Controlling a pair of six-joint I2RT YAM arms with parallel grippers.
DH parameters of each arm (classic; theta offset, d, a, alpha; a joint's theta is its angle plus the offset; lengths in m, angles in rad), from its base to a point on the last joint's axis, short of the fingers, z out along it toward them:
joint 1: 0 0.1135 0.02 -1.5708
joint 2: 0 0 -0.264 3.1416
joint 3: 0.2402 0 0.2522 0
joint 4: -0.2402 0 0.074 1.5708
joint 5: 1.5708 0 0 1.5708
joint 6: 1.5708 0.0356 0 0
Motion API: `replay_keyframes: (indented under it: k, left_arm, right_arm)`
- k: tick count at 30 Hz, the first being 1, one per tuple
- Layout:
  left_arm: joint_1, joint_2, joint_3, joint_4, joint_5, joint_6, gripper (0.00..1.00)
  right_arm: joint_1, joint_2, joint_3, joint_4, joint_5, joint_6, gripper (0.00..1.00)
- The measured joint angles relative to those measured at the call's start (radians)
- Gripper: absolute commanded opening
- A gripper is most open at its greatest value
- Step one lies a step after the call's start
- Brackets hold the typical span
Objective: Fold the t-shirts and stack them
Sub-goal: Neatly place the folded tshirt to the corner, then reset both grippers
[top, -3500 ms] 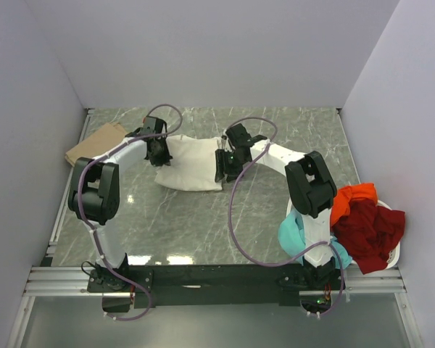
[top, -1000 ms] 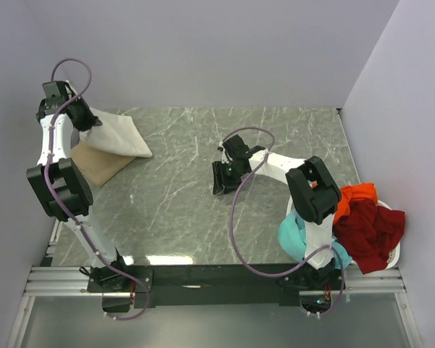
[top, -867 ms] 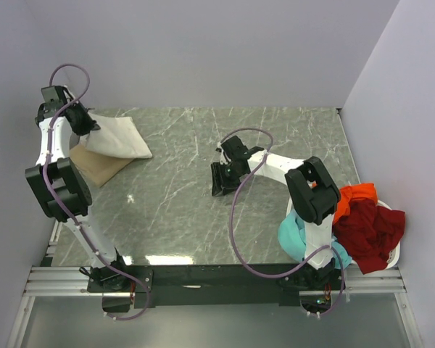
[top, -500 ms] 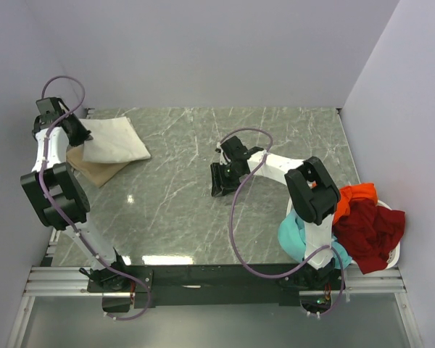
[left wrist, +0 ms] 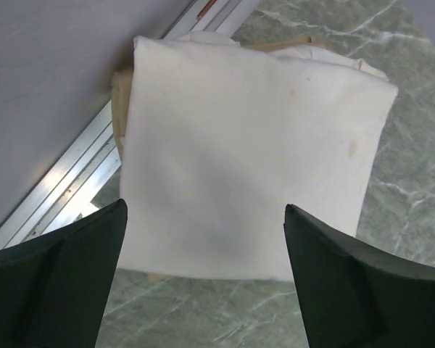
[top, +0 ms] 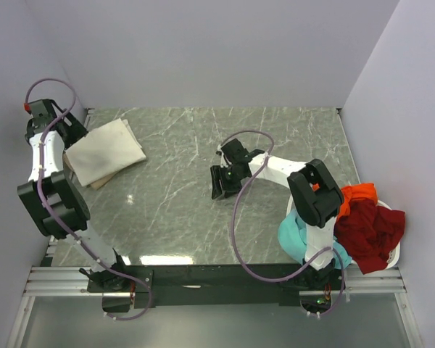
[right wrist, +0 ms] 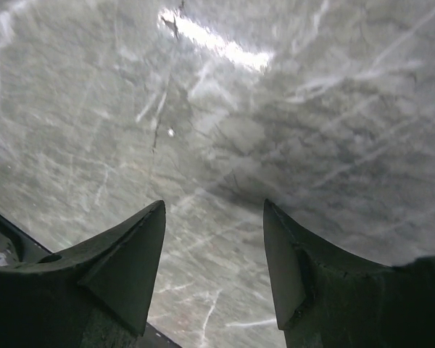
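Between lilac walls, grey marbled tabletop

A white basket sits at the marble table's right edge.

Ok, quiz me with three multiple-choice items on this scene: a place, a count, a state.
1. Where does the cream-white shirt lie?
A) folded on the tan shirt, far left
B) spread flat mid-workspace
C) near right corner

2. How many cloth colours show at the basket?
A) one
B) two
C) three

3. How is the left gripper?
A) shut on cloth
B) open, holding nothing
C) out of view

Answers:
1. A, since tan edges peek out beneath it.
2. C, namely teal, orange and dark red.
3. B, because the left wrist view shows its jaws wide apart above the shirt.
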Motion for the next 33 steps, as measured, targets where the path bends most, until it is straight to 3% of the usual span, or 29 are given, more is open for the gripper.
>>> replay_keyframes:
  k: [6,11,18,25,33]
  left_arm:
    - [-0.01,-0.143,-0.064,0.013,-0.007,-0.019,0.96]
    - [-0.086,-0.233,-0.157,0.047,-0.006,-0.033,0.97]
    - [-0.369,-0.361,-0.342,0.093,-0.045,-0.093,0.97]
    - [-0.753,-0.563,-0.57,0.181,-0.206,-0.181,0.98]
    - [-0.949,-0.663,-0.682,0.21,-0.353,-0.265,0.99]
  right_arm:
    - [0.002,-0.065,-0.046,-0.014,0.034,0.0,0.64]
    - [0.002,-0.145,-0.074,-0.009,0.064,0.002,0.64]
    - [0.003,-0.316,-0.174,0.026,0.169,0.018,0.64]
    - [0.003,-0.484,-0.288,0.108,0.303,0.062,0.64]
    - [0.003,-0.646,-0.414,0.185,0.455,0.114,0.64]
